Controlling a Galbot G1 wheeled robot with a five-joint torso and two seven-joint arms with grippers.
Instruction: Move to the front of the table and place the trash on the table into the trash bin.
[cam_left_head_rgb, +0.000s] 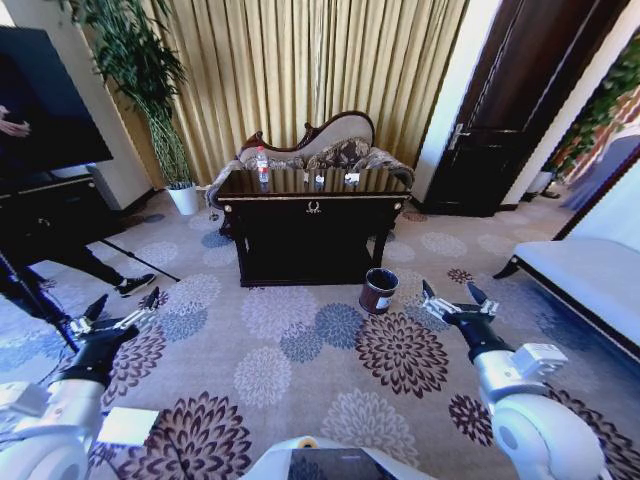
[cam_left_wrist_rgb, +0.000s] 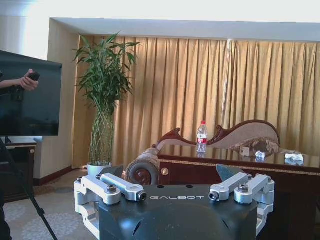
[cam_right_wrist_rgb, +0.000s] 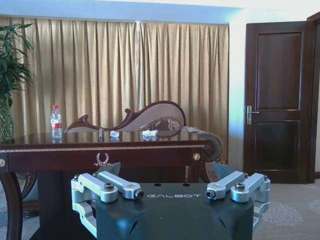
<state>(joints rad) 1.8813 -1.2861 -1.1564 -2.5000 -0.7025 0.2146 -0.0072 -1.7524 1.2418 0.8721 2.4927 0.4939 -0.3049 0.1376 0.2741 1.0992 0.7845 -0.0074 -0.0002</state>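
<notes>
The black-brown table (cam_left_head_rgb: 300, 235) with gold trim stands ahead across the carpet. On its top, toward the left, stands a clear bottle (cam_left_head_rgb: 262, 165) with a red label. Two small white scraps (cam_left_head_rgb: 320, 179) (cam_left_head_rgb: 352, 178) lie further right. The bottle (cam_left_wrist_rgb: 201, 137) (cam_right_wrist_rgb: 56, 122) and scraps (cam_left_wrist_rgb: 260, 154) (cam_right_wrist_rgb: 114, 134) also show in both wrist views. The round dark trash bin (cam_left_head_rgb: 379, 290) sits on the floor by the table's front right leg. My left gripper (cam_left_head_rgb: 126, 300) (cam_left_wrist_rgb: 172, 175) and right gripper (cam_left_head_rgb: 450, 292) (cam_right_wrist_rgb: 170, 172) hover open over the carpet, well short of the table, holding nothing.
A carved sofa (cam_left_head_rgb: 320, 140) stands behind the table. A white plant pot (cam_left_head_rgb: 183, 197) is to its left, near a black screen (cam_left_head_rgb: 50, 100) and tripod legs (cam_left_head_rgb: 140, 260). A white bench (cam_left_head_rgb: 590, 270) lines the right side. A dark door (cam_left_head_rgb: 520, 100) is at the back right. Open carpet lies before me.
</notes>
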